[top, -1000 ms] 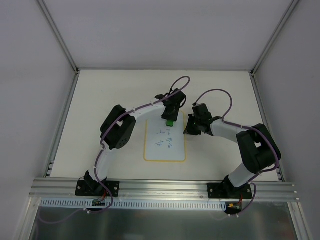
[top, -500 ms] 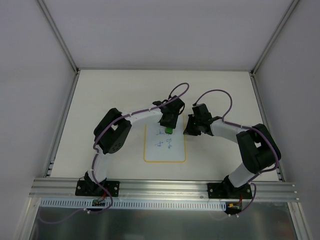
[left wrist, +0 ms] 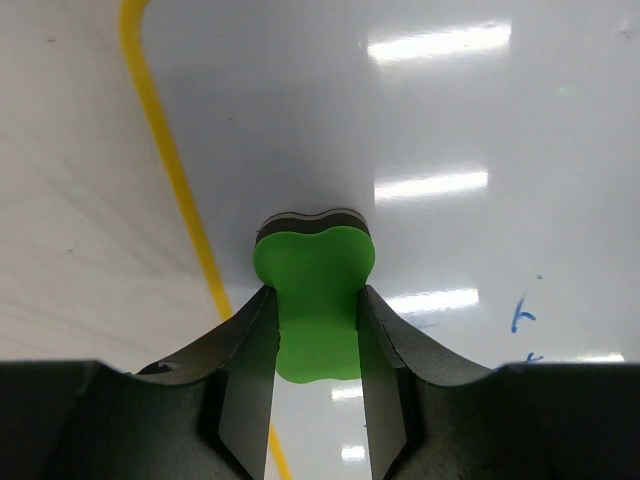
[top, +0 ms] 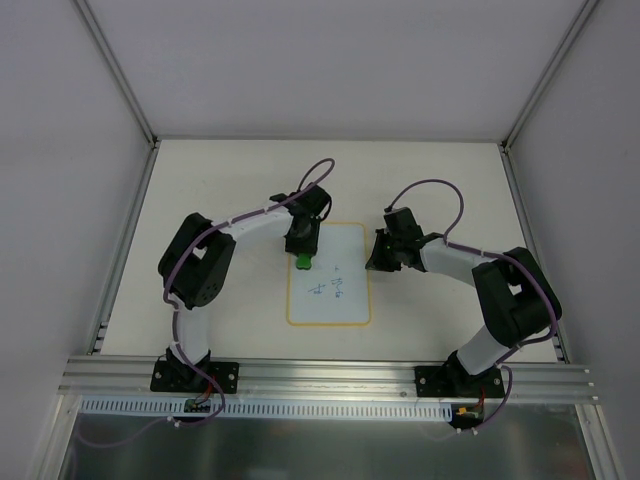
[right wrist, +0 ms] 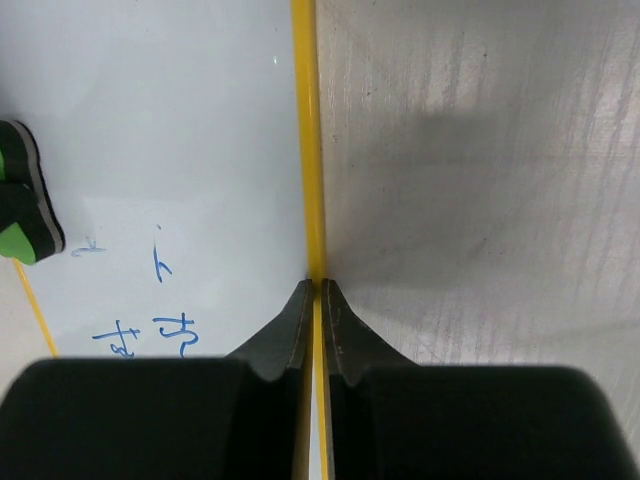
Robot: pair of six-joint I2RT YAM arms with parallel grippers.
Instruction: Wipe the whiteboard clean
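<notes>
The whiteboard (top: 345,245) lies flat on the table, white with a yellow rim (left wrist: 168,165) and blue marks (top: 330,289) near its middle. My left gripper (top: 303,254) is shut on the green eraser (left wrist: 315,275), whose dark pad sits on the board just inside its left rim. The marks (left wrist: 521,315) lie to the right of the eraser. My right gripper (right wrist: 316,288) is shut, its tips on the board's right rim (right wrist: 305,130). The right wrist view also shows the blue marks (right wrist: 175,332) and the eraser (right wrist: 22,195) at its far left.
The cream table (top: 220,190) is walled by aluminium rails on the left (top: 128,235) and right (top: 525,240). The arms' mounting rail (top: 330,375) runs along the near edge. Bare table (right wrist: 480,200) lies right of the board.
My left gripper has swept the eraser leftward across the upper part of the board to its left edge, and some upper marks are gone. The right gripper has stayed on the right rim.
</notes>
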